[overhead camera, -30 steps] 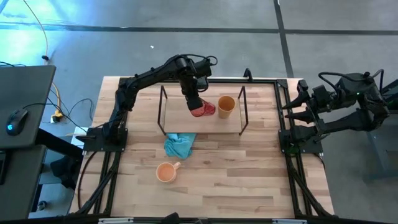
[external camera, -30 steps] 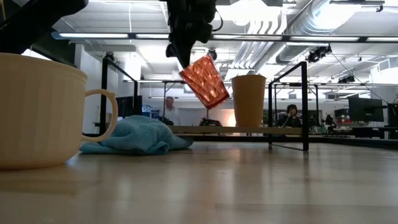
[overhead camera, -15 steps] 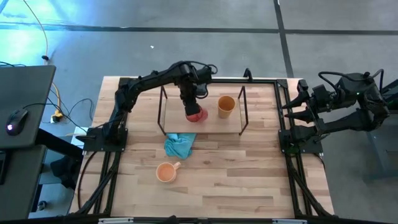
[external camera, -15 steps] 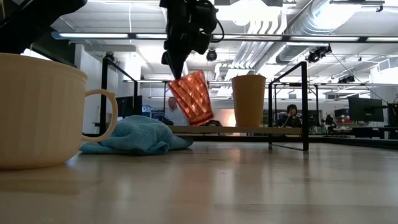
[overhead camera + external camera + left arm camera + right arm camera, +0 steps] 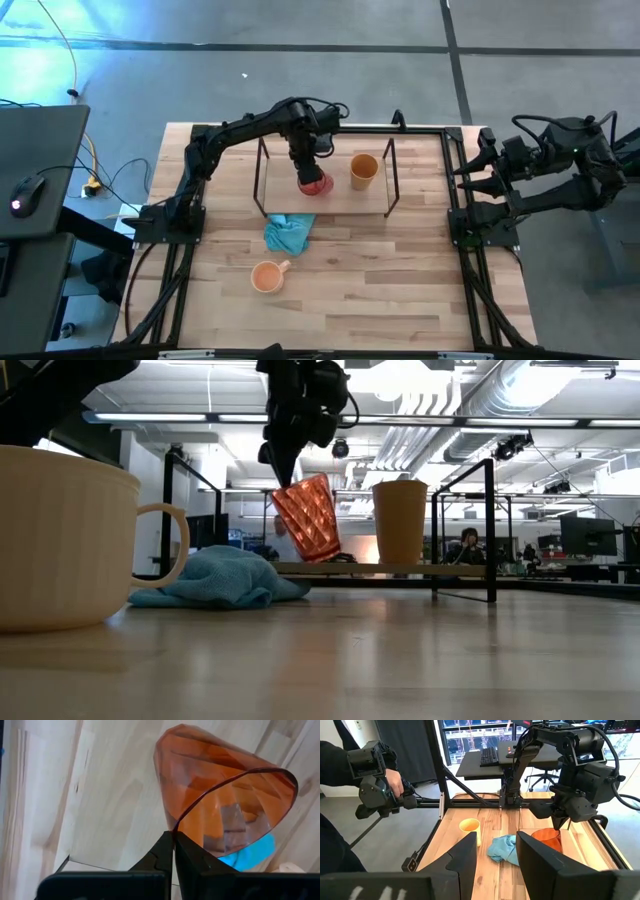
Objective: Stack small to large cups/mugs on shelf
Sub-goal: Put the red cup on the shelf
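Observation:
My left gripper (image 5: 305, 160) points down over the shelf (image 5: 345, 203) and is shut on the red translucent cup (image 5: 307, 520), which hangs just over the wood board (image 5: 450, 569); whether its base touches the board I cannot tell. An amber tumbler (image 5: 363, 170) stands upright on the board to the cup's right. The light orange mug (image 5: 266, 276) stands on the table near the front, its handle (image 5: 170, 545) showing in the low view. My right gripper (image 5: 496, 837) waits open off the table's right edge, holding nothing. My left gripper pinches the red cup's rim (image 5: 176, 826) between its two shut fingers, one on the inner side of the wall and one on the outer. The fingers come from above, pointing down. The cup hangs below them mouth up and tilted, its base (image 5: 322, 553) swung toward the tumbler.
A crumpled teal cloth (image 5: 288, 233) lies on the table just in front of the shelf. The shelf's black wire uprights (image 5: 490, 525) stand at its ends. Beyond the table's front side a person's hand (image 5: 395, 782) holds a control arm.
My left gripper has come down and a little toward the table's front over the shelf board, staying shut on the red cup. The cup has sunk toward the board and swung from a strong tilt to a more upright one. For the last half second both have kept still.

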Controlling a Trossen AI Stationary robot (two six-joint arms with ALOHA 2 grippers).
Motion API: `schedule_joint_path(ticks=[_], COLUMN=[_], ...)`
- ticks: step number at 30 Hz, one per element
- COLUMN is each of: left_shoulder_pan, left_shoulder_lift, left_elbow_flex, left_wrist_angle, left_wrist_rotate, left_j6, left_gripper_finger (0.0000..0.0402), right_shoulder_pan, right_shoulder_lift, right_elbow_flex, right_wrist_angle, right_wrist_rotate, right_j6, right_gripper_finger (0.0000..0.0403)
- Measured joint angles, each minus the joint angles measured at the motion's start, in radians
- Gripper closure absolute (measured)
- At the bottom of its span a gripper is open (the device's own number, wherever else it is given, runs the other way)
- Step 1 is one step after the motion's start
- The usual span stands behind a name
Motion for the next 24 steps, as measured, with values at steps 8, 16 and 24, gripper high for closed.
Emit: schedule_joint_path(ticks=[8, 16, 24], left_shoulder_pan=[0.0, -0.001, 0.0], left_shoulder_lift=[0.0, 0.0, 0.0], left_elbow_flex=[0.0, 0.0, 0.0], left_wrist_angle=[0.0, 0.0, 0.0], left_wrist_rotate=[-0.006, -0.005, -0.004], left_j6=[-0.003, -0.007, -0.006], left_gripper_finger=[0.0401, 0.0401, 0.0401], right_shoulder_pan=[0.0, 0.0, 0.0], right_shoulder_lift=[0.0, 0.0, 0.0], right_elbow_flex=[0.0, 0.0, 0.0], right_wrist_angle=[0.0, -0.001, -0.017], right_wrist_rotate=[0.0, -0.001, -0.001], right_j6=[0.023, 0.024, 0.024], right_gripper_finger=[0.0273, 0.0273, 0.0273])
